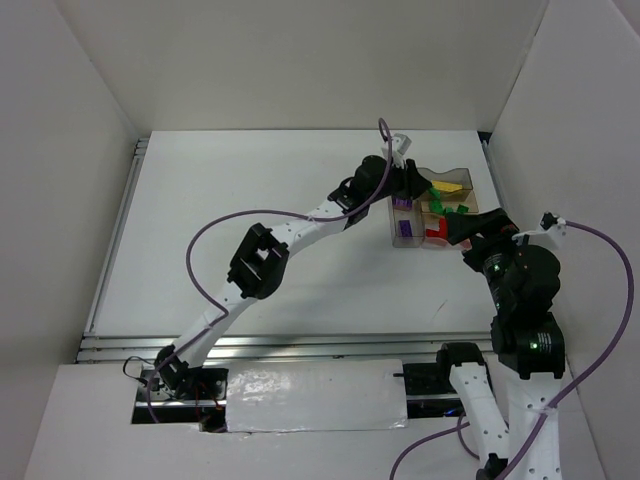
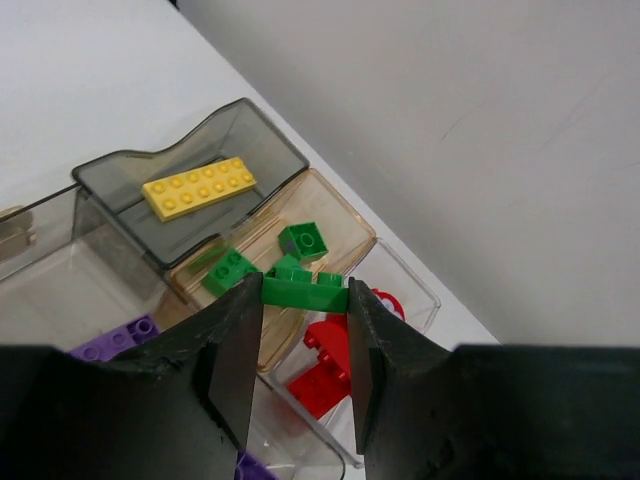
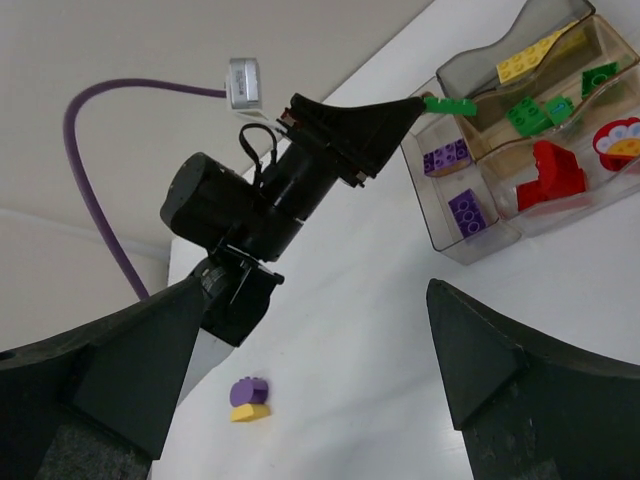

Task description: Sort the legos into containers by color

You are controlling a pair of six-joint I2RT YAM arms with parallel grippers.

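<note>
The left gripper was clamped on a green brick, pinching it by its long sides so the long body stuck out past the fingertips. It held the brick above the tray, directly over the compartment of green pieces. I judged that placement deliberate: a release from there would probably drop the brick among its own colour.

The right gripper hung empty near the tray's near side with its fingers spread wide, likely kept back so the two arms would not crowd one spot.

Counted by colour, the tray held one long yellow plate alone in the greyer compartment and three loose green bricks under the held one. It also held two purple bricks and what looked like two red pieces (one of them rounded, with white and yellow on it). One small purple-and-yellow piece lay unsorted on the table, well apart from the tray.
</note>
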